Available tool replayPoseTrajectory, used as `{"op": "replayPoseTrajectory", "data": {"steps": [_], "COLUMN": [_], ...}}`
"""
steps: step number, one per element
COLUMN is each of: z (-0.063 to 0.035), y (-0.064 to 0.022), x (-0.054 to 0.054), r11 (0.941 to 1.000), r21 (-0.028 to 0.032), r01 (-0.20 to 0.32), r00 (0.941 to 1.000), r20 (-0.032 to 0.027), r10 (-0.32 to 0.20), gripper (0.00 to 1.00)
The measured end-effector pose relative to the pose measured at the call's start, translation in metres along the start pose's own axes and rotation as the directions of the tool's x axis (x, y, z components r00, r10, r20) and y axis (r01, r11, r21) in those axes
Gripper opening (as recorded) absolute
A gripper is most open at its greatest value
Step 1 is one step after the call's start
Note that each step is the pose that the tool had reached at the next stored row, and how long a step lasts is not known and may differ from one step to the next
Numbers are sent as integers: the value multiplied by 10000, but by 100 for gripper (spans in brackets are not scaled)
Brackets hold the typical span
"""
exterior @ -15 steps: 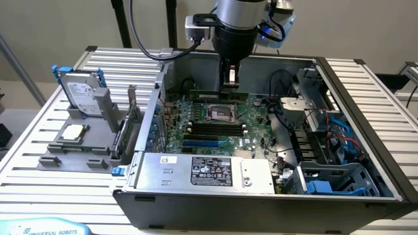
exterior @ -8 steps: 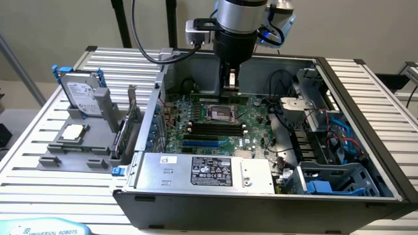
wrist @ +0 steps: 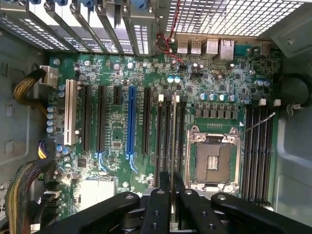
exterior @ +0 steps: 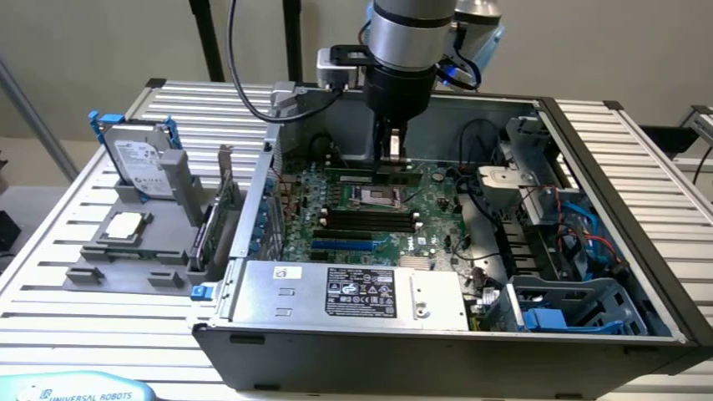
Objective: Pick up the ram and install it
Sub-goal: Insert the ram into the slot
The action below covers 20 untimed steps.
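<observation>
In the exterior view my gripper point(exterior: 390, 159) reaches down into the open computer case, over the motherboard point(exterior: 435, 230). It is shut on the ram point(exterior: 371, 175), a thin green stick that hangs level under the fingers. The wrist view shows the ram point(wrist: 173, 136) edge-on, running out from between the black fingers point(wrist: 158, 200) of the gripper point(wrist: 173, 195). There it lines up with the black memory slots point(wrist: 165, 131) beside the CPU socket point(wrist: 213, 161). I cannot tell whether it touches a slot.
The case walls point(exterior: 579, 142) ring the motherboard. The power supply point(exterior: 351, 292) lies along the near side, with cables and a blue drive cage point(exterior: 568, 309) on the exterior view's right. Outside the case stand a hard drive point(exterior: 139, 159), an upright green expansion card point(exterior: 217, 221) and a grey fixture point(exterior: 125, 251).
</observation>
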<state>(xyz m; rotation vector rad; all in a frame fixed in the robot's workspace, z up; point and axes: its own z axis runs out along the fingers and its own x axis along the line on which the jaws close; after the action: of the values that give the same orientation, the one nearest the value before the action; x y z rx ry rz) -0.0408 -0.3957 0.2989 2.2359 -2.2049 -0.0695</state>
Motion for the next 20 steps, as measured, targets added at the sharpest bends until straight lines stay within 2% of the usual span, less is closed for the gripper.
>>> {"op": "replayPoseTrajectory", "data": {"steps": [13, 20], "z": [235, 361], "y": [-81, -86], "x": [14, 26], "r11": [10000, 10000], "r21": [0, 1], "r01": [0, 0], "r00": [10000, 10000], "r20": [0, 1], "r10": [0, 0], "gripper": [14, 14]}}
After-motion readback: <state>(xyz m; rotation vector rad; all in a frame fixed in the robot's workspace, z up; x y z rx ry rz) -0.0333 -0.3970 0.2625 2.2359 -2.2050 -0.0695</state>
